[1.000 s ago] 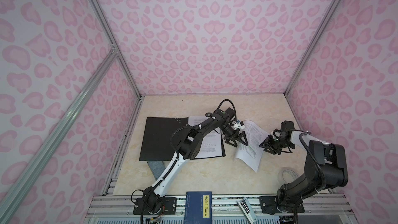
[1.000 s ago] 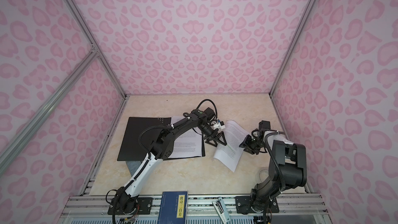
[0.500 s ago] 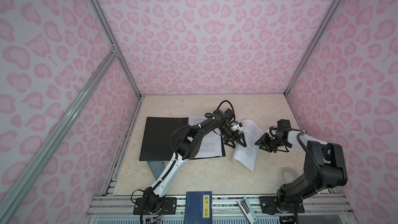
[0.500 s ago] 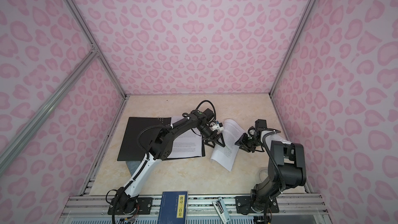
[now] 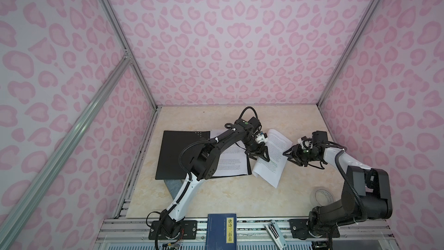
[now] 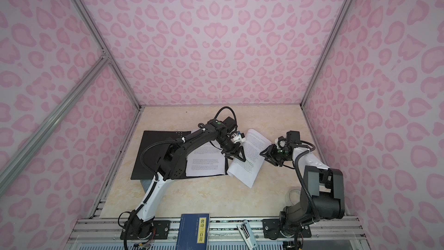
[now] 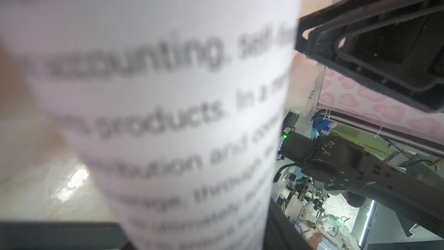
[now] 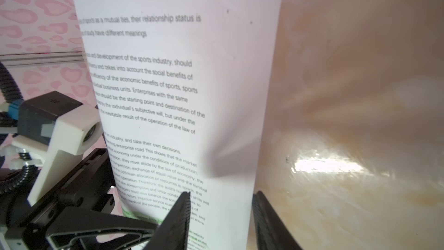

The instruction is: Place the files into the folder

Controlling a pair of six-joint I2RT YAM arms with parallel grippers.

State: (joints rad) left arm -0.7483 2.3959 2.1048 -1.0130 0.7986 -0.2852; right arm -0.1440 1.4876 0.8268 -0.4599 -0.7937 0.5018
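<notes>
**Loose sheet (image 5: 275,164) beside folder (image 5: 177,155)**

The sheet curls up just beside the open folder. The right hand (image 8: 222,193) has its jaws apart, astride the sheet's edge. The left hand (image 5: 259,158) straddles it, but in the blurred view I cannot tell its grip. Clamp firmly before sliding it across.

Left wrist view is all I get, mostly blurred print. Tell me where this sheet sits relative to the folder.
Observer: In both top views the curled white printed sheet sits right of the open black-lined folder, one corner near its right edge.
Operator: Report the right claw.
Observer: The right claw straddles that sheet's right edge, jaws apart, not pinching.
Operator: Name what the folder holds.
Observer: Flat white printed paper lies on its right half.
</notes>
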